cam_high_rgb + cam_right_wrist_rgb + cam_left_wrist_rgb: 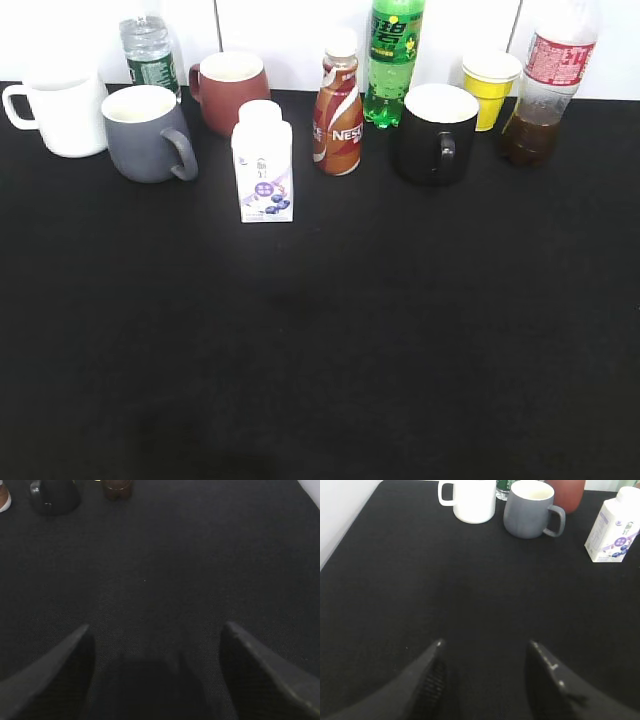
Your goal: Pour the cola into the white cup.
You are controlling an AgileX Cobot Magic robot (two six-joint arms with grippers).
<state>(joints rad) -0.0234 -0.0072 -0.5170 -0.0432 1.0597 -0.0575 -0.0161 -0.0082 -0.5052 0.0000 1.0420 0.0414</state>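
The cola bottle (545,85) with a red label and dark liquid stands at the far right of the back row; its base shows at the top of the right wrist view (118,488). The white cup (62,115) stands at the far left, handle to the left, and shows in the left wrist view (471,499). My left gripper (486,645) is open and empty over bare black cloth, well short of the cup. My right gripper (156,627) is open and empty, far from the bottle. Neither gripper shows in the exterior view.
The back row holds a grey mug (148,133), a water bottle (150,50), a brown-red mug (230,90), a white carton with purple print (264,162), a Nescafe bottle (338,105), a green soda bottle (392,60), a black mug (436,133) and a yellow cup (490,87). Black cloth (320,350) covers the table.
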